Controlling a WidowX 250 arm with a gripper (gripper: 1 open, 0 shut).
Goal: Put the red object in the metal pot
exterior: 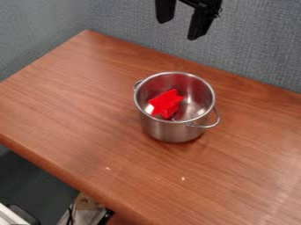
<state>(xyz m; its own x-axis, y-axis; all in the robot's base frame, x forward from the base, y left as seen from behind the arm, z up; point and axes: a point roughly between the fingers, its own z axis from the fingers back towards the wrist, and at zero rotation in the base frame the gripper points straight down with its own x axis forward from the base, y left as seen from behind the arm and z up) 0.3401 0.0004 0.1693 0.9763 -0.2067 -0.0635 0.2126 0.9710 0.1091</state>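
The red object (pixel 166 104) lies tilted inside the metal pot (pixel 194 123), which stands upright near the middle of the wooden table. My gripper (pixel 182 19) hangs high above the table's far edge, up and behind the pot, well apart from it. Its two dark fingers (pixel 199 25) are spread open with nothing between them.
The brown wooden table (pixel 83 97) runs from upper left to lower right, with its near edge at the lower left. A grey wall stands behind it. Below the table's front edge some floor clutter (pixel 84 211) shows.
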